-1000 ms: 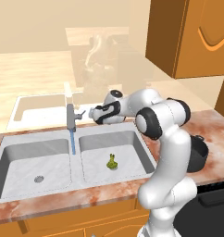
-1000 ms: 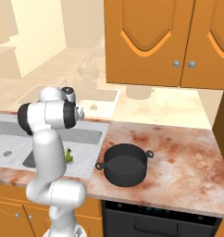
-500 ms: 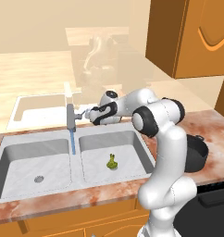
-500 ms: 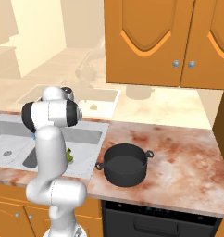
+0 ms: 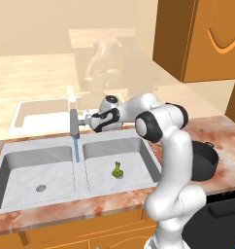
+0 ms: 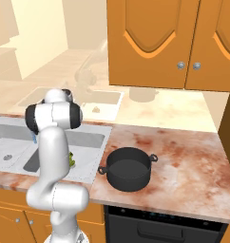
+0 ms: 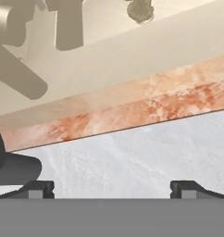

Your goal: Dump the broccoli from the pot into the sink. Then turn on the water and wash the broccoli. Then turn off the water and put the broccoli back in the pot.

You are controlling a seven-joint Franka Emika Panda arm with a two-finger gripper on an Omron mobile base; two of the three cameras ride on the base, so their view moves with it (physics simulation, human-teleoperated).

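The broccoli (image 5: pixel 118 169), a small yellow-green floret, lies on the floor of the right basin of the grey sink (image 5: pixel 51 168); it also peeks out beside the arm (image 6: pixel 71 160). A thin blue stream of water (image 5: pixel 76 149) runs from the upright grey faucet (image 5: pixel 73 125) down near the divider. My gripper (image 5: pixel 84 119) hovers right next to the faucet's right side, above the sink's back rim. It is open, with the fingertips (image 7: pixel 37 189) far apart, nothing between them, and a dark grey faucet part (image 7: pixel 14 167) just left of them. The black pot (image 6: pixel 129 168) stands upright on the counter right of the sink.
Marbled reddish counter (image 6: pixel 183 156) surrounds the sink and pot. Wooden wall cabinets (image 6: pixel 164 42) hang above the counter. A dark oven front (image 6: pixel 164 225) sits below the pot. A faint cream-tinted double sink (image 5: pixel 41 113) shows behind the faucet.
My hand has slid a little to the left, closer to the faucet. The water keeps running and the broccoli has not moved.
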